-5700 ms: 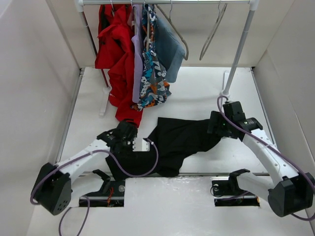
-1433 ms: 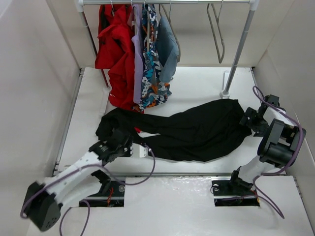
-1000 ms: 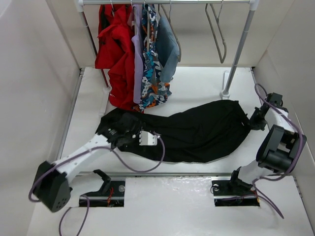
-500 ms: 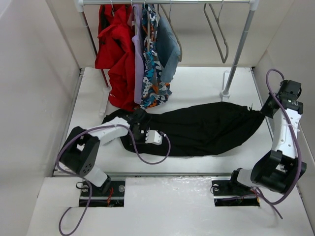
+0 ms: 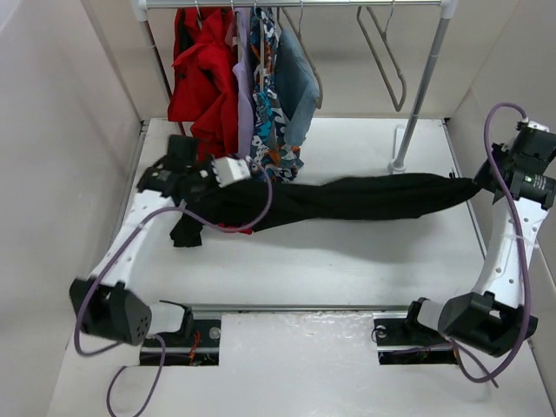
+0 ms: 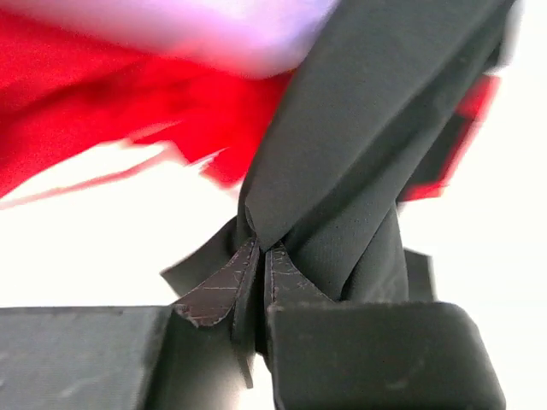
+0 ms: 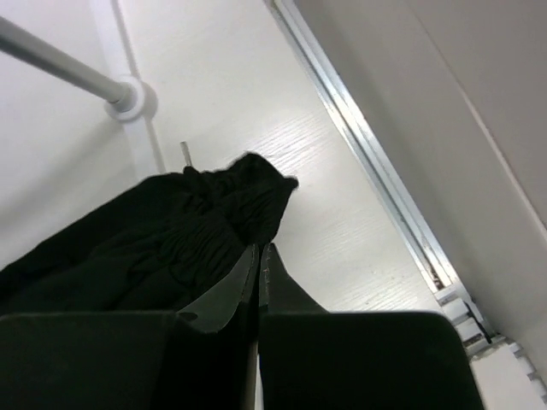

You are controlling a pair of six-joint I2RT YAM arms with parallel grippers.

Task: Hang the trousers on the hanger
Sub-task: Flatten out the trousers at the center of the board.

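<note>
The black trousers (image 5: 365,195) hang in a long stretched band above the white table, between my two grippers. My left gripper (image 5: 208,187) is shut on their left end, right by the hanging red garment; the left wrist view shows its fingertips (image 6: 261,249) pinching a fold of the black trousers (image 6: 367,154). At the right end my right gripper (image 5: 483,182) is shut on the bunched fabric, and in the right wrist view the trousers (image 7: 171,239) sit between its closed tips (image 7: 259,249). The hanger (image 5: 387,56) hangs bare on the rail at the upper right.
Red, lilac, patterned and blue-grey clothes (image 5: 243,87) hang on the rail at the back left, close to my left gripper. The rack's right pole (image 5: 421,87) stands on its foot (image 7: 128,98) near the trousers' right end. White walls enclose the table on both sides.
My left gripper has shut on the trousers' left end and risen toward the back left. The right arm swung up and right, so the garment went from lying spread to stretched taut.
</note>
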